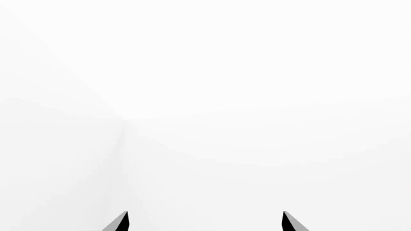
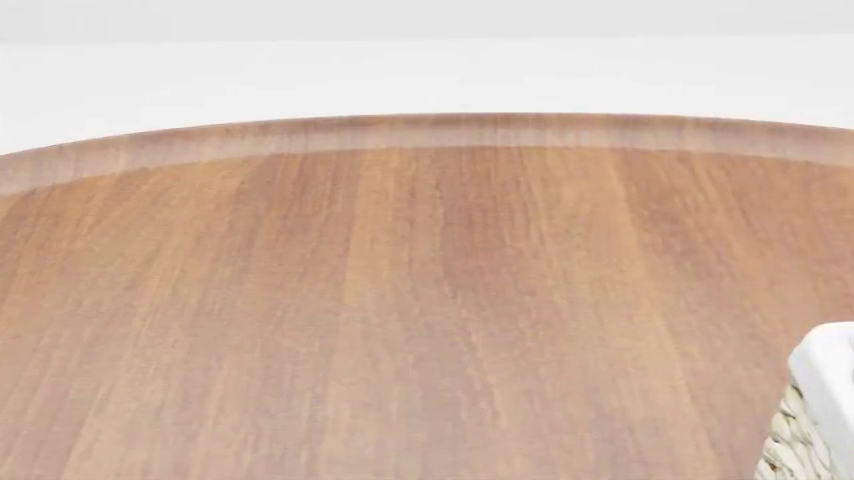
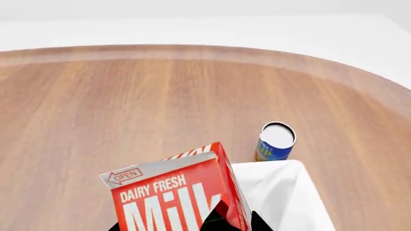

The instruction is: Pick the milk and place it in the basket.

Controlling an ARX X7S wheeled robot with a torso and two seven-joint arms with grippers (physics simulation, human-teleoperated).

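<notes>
The milk (image 3: pixel 170 192), a carton with a red top and white "Milk" lettering, fills the near part of the right wrist view. My right gripper (image 3: pixel 173 222) is shut on it, with dark fingers (image 3: pixel 218 219) showing at its sides. Beside and below the carton lies a corner of the basket (image 3: pixel 282 192), showing its white cloth liner. In the head view only a corner of the basket (image 2: pixel 817 400) shows at the lower right, woven wicker under a white rim. My left gripper (image 1: pixel 205 221) is open, facing blank white with nothing between its fingertips (image 1: pixel 122 222).
A small blue can with a white top (image 3: pixel 276 142) stands on the wooden table (image 3: pixel 96 106) just beyond the basket corner. The round table's far edge (image 2: pixel 427 130) curves across the head view, with white floor behind it.
</notes>
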